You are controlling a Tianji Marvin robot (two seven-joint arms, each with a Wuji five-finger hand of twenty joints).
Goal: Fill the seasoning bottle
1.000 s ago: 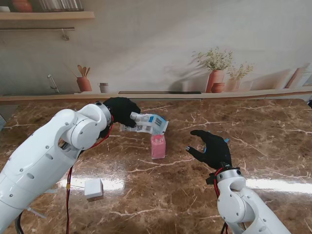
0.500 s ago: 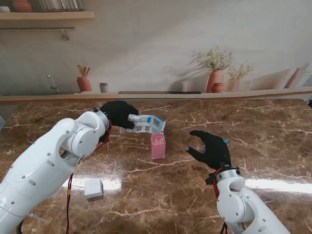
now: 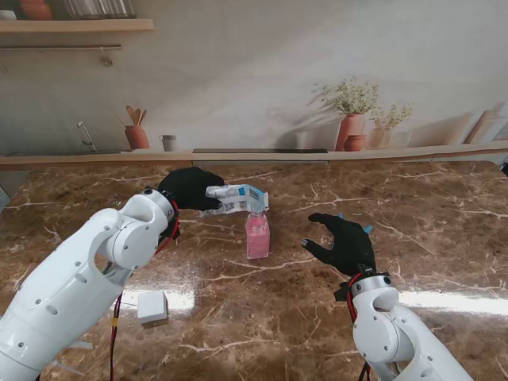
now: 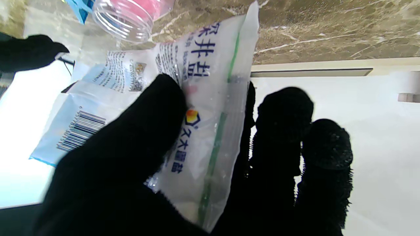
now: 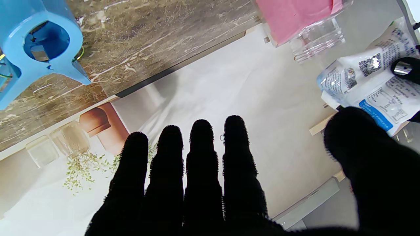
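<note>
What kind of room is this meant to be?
Probably a mock kitchen: a brown marble-look counter, a printed wall backdrop of potted plants and a utensil pot, plus a pink seasoning bottle.

Mock kitchen set — brown marble counter [image 3: 444, 238], printed backdrop [image 3: 262, 71] showing utensil jar [image 3: 136, 132], terracotta plant pots [image 3: 352, 127], wall shelf [image 3: 75, 25].

Even, bright indoor light fills the stand's view, and a white glare streak lies across the polished brown marble table [image 3: 444, 238]. Both wrist views are overexposed: the pale wall washes out. The black-gloved left hand [image 4: 137, 170] and black-gloved right hand [image 5: 197, 183] read as silhouettes, slightly soft up close.
</note>
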